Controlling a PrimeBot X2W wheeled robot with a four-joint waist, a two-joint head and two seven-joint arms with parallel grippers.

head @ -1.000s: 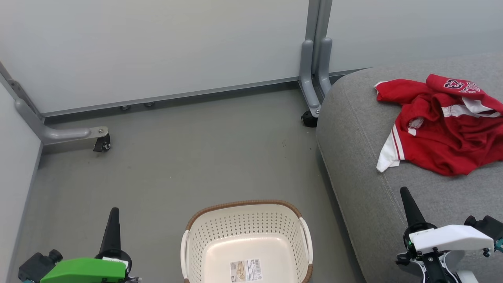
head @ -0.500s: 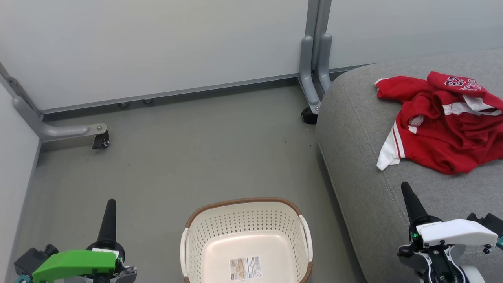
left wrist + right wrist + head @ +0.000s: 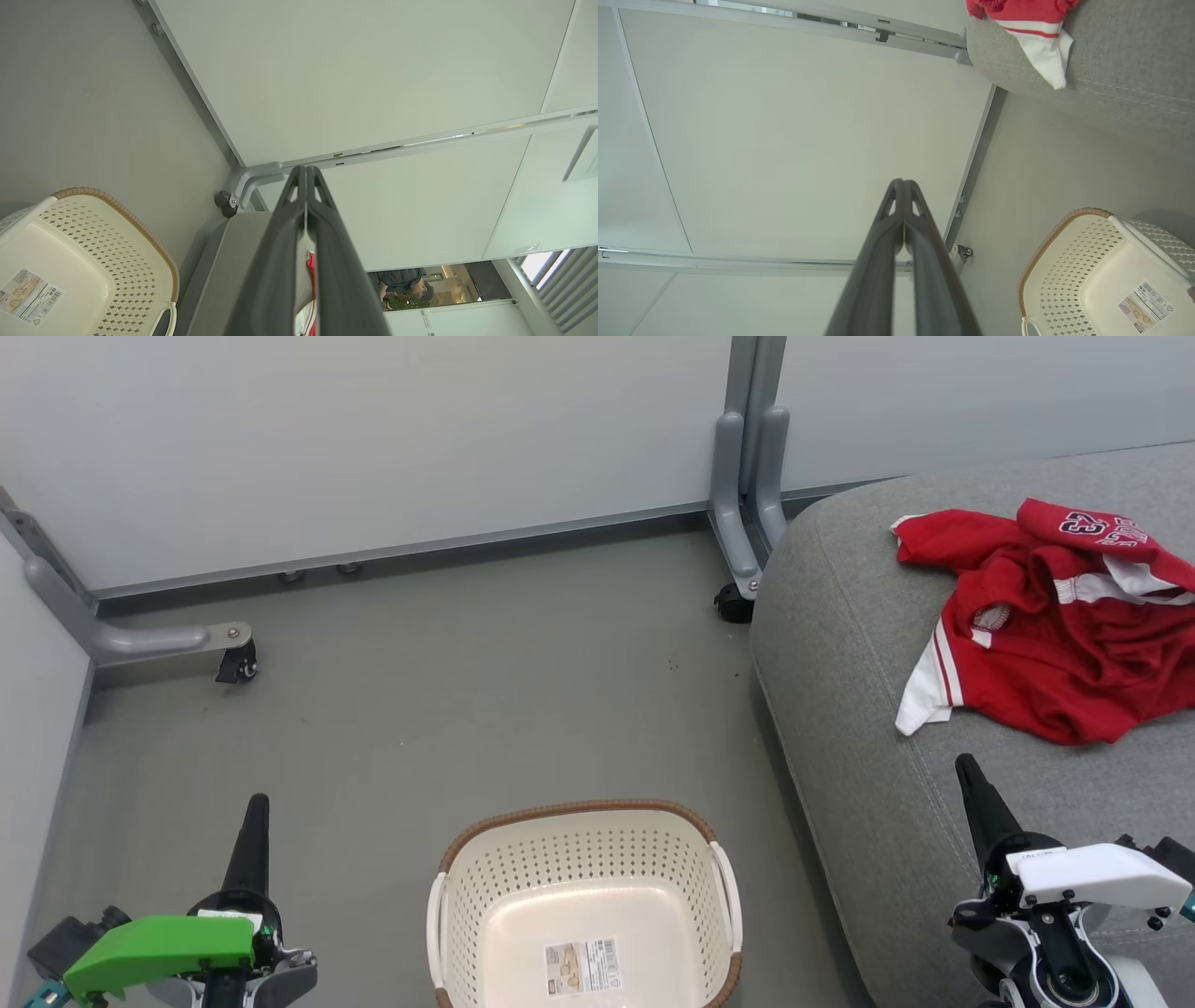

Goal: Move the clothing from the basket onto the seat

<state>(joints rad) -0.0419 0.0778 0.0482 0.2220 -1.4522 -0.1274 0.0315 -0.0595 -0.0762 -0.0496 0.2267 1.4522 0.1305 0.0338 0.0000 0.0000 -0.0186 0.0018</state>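
Our left jaws and right jaws are both clenched tip to tip, grasping nothing, low at the near corners. We see a grey floor (image 3: 485, 709) bounded by pale wall panels (image 3: 373, 429) on a grey castered foot (image 3: 168, 639). The clothing (image 3: 1055, 644), red with white trim and a "23", lies crumpled on the grey seat (image 3: 840, 663) at the right. The cream basket (image 3: 579, 859) stands on the floor at near centre, its paper label (image 3: 582, 967) showing on its base.

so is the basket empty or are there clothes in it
Empty. The basket shows its bare base and label; the clothing lies crumpled on the seat.
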